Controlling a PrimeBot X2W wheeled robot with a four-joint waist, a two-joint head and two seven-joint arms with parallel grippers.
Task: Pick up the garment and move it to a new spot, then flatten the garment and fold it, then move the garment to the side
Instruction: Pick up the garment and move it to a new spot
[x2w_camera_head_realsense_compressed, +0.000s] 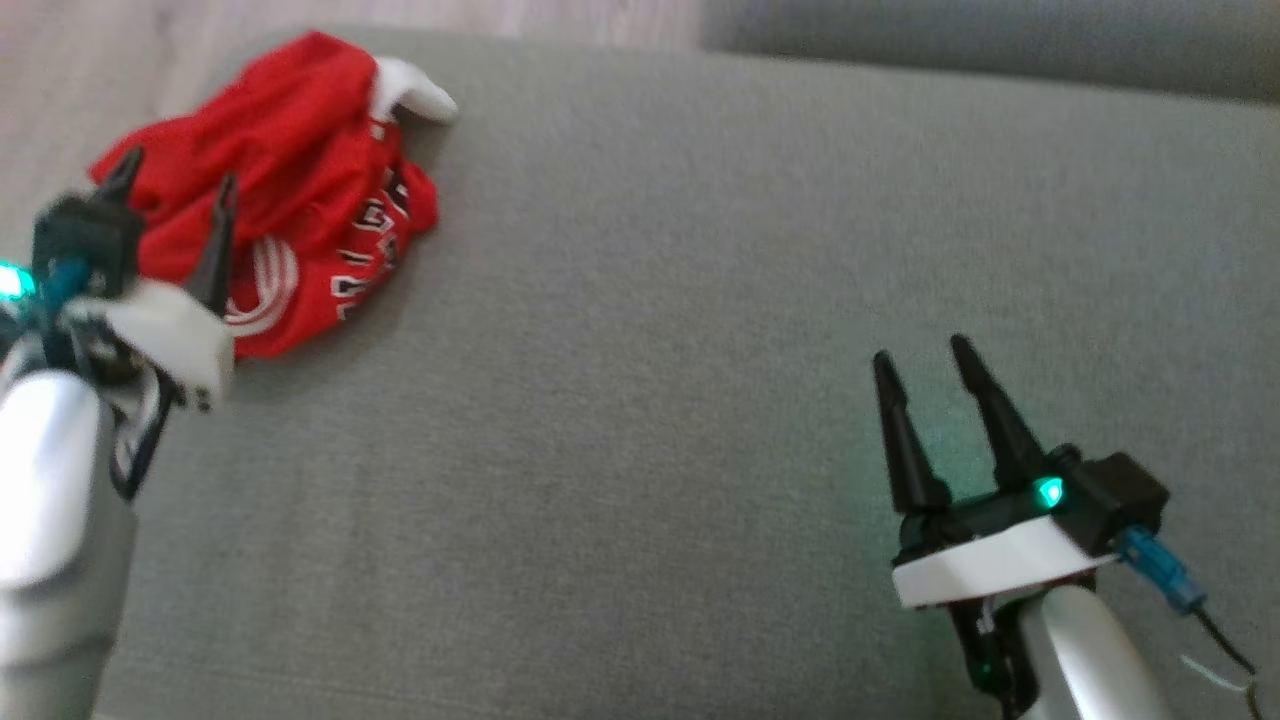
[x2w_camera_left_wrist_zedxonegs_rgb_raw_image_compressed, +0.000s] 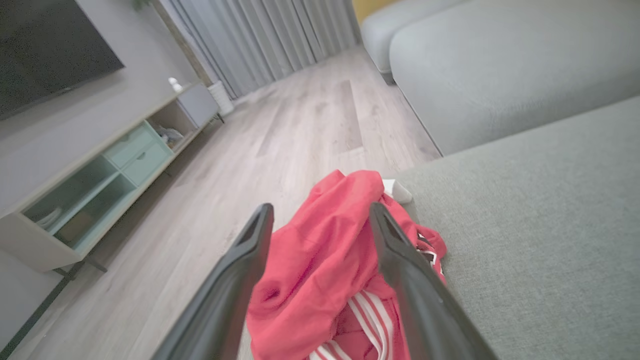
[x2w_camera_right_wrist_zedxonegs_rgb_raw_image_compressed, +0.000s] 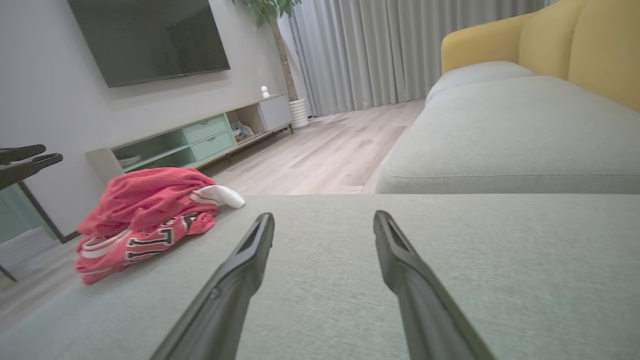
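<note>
A crumpled red garment (x2w_camera_head_realsense_compressed: 300, 190) with white stripes and black-and-white lettering lies in a heap at the far left corner of the grey sofa seat (x2w_camera_head_realsense_compressed: 650, 350). It also appears in the left wrist view (x2w_camera_left_wrist_zedxonegs_rgb_raw_image_compressed: 320, 270) and the right wrist view (x2w_camera_right_wrist_zedxonegs_rgb_raw_image_compressed: 145, 220). My left gripper (x2w_camera_head_realsense_compressed: 180, 185) hovers just over the garment's near left part, open, nothing between its fingers (x2w_camera_left_wrist_zedxonegs_rgb_raw_image_compressed: 240, 280). My right gripper (x2w_camera_head_realsense_compressed: 925, 360) stands open over bare cushion at the lower right, far from the garment, fingers (x2w_camera_right_wrist_zedxonegs_rgb_raw_image_compressed: 240, 270) empty.
The seat's left edge drops to a wooden floor (x2w_camera_left_wrist_zedxonegs_rgb_raw_image_compressed: 280, 145) right beside the garment. A second grey cushion (x2w_camera_right_wrist_zedxonegs_rgb_raw_image_compressed: 500, 135) and a yellow chair (x2w_camera_right_wrist_zedxonegs_rgb_raw_image_compressed: 575, 55) lie beyond. A low TV cabinet (x2w_camera_right_wrist_zedxonegs_rgb_raw_image_compressed: 190, 145) stands along the wall.
</note>
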